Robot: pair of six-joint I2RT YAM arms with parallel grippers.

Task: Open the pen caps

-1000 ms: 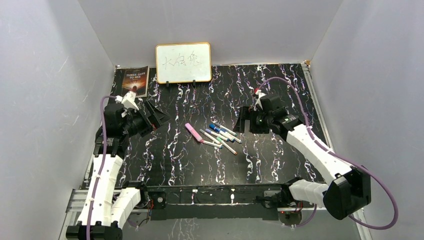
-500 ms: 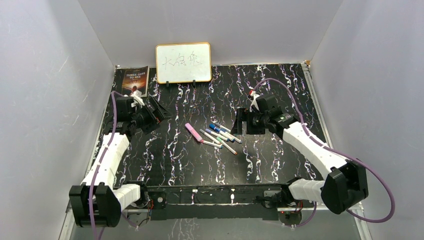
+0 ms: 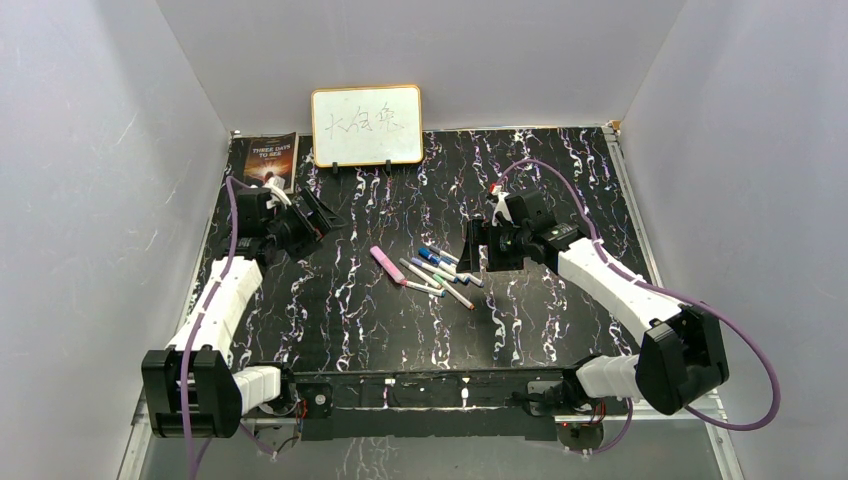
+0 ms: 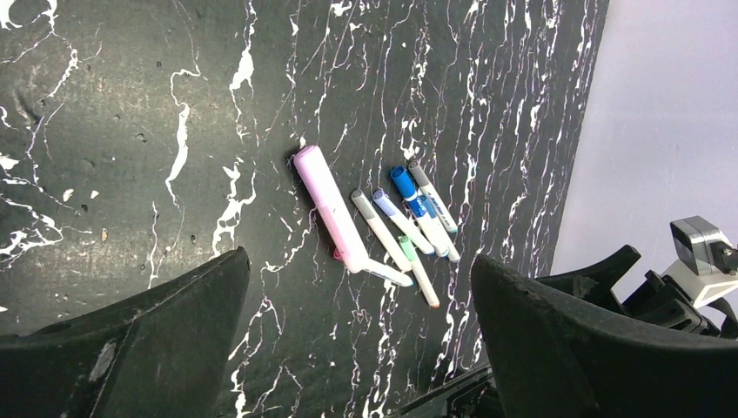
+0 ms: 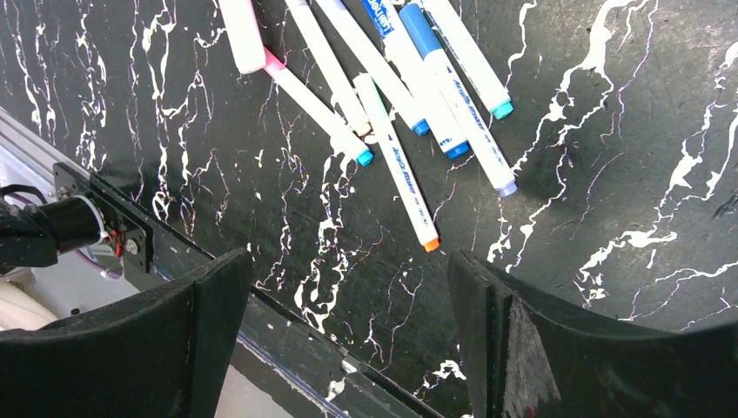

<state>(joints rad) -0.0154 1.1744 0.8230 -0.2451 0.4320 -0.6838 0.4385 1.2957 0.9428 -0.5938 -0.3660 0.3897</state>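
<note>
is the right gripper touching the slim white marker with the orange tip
Apart. Right wrist view: bare black marbled tabletop lies between the right gripper, fingers open, and the orange-tipped slim white marker.

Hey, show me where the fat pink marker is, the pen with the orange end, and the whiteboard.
fat pink marker (image 4: pixel 329 209): left wrist view, middle of its barrel.
pen with the orange end (image 5: pixel 397 165): right wrist view, middle of its white barrel.
whiteboard (image 3: pixel 366 150): top external view, bare white face below the writing.

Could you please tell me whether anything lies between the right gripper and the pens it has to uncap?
Nothing visible does. The right gripper hangs open beside the pens, and its wrist view shows only bare marbled table between it and the nearest pen ends.
</note>
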